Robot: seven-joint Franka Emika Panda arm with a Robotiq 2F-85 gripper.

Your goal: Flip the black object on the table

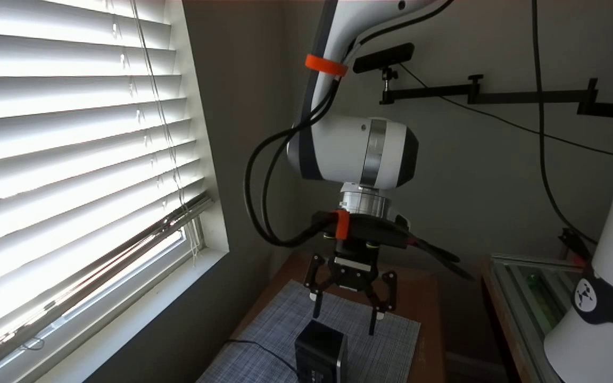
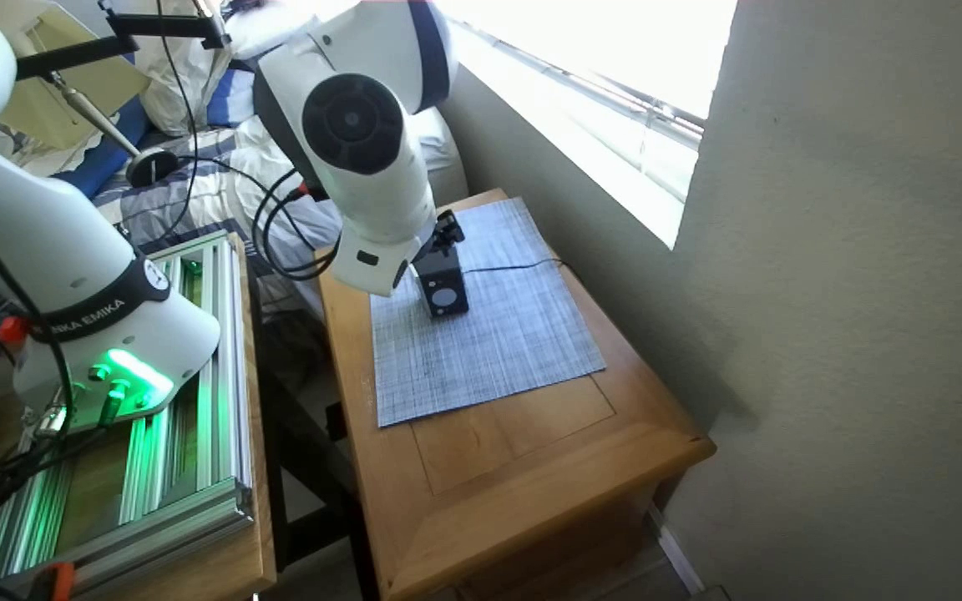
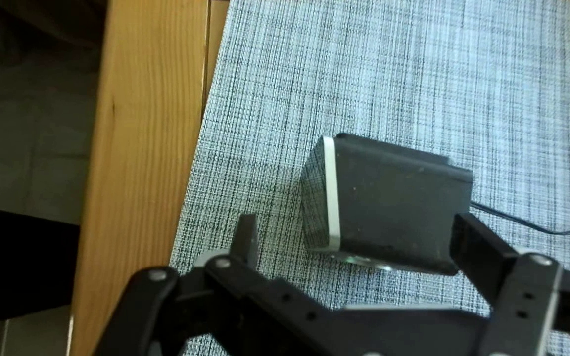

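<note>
The black object (image 1: 319,346) is a boxy block standing on the grey mat (image 1: 383,346) that covers part of the brown wooden table (image 1: 421,292). In an exterior view the block (image 2: 445,284) shows a pale round mark on its near face. In the wrist view the block (image 3: 399,207) shows a dark face with a light strip along its left edge. My gripper (image 1: 345,314) is open and empty, pointing down, above and behind the block in that view. In the wrist view my gripper (image 3: 353,225) has its right finger overlapping the block's right edge and its left finger apart; contact cannot be told.
A thin black cable (image 2: 514,267) runs from the block across the mat to the table's window-side edge. A wall with a window and blinds (image 1: 77,133) borders that side. The robot's base stands on a metal-framed stand (image 2: 226,359) beside the table.
</note>
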